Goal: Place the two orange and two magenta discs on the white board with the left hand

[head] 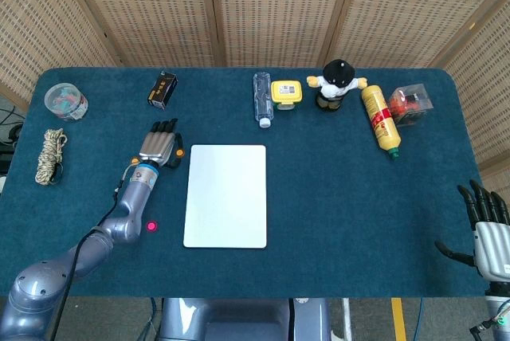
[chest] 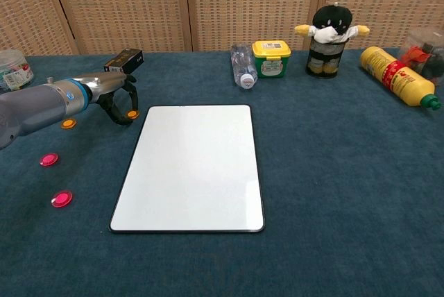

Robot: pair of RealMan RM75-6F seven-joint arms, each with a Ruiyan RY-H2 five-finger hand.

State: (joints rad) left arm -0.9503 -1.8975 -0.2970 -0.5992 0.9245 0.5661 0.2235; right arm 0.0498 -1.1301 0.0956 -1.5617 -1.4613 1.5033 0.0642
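Note:
The white board (head: pixel 226 195) (chest: pixel 191 168) lies flat in the middle of the blue table. My left hand (head: pixel 159 146) (chest: pixel 118 99) is lowered just off the board's far left corner. Its fingers arch over one orange disc (chest: pixel 132 114) (head: pixel 180 151), which still lies on the cloth between thumb and fingers. The second orange disc (chest: pixel 68 123) sits to the left, beside my forearm. Two magenta discs (chest: pixel 48 159) (chest: pixel 61 199) lie nearer the front left; the head view shows only one magenta disc (head: pixel 151 226). My right hand (head: pixel 486 233) rests at the front right corner, fingers spread, holding nothing.
A black box (head: pixel 162 88) sits behind my left hand. Along the back stand a lying water bottle (head: pixel 262 98), a yellow tub (head: pixel 286 92), a plush doll (head: pixel 338 84), a mustard bottle (head: pixel 380 118) and a clear box (head: pixel 409 103). A rope coil (head: pixel 50 155) and a clear container (head: pixel 65 100) sit far left.

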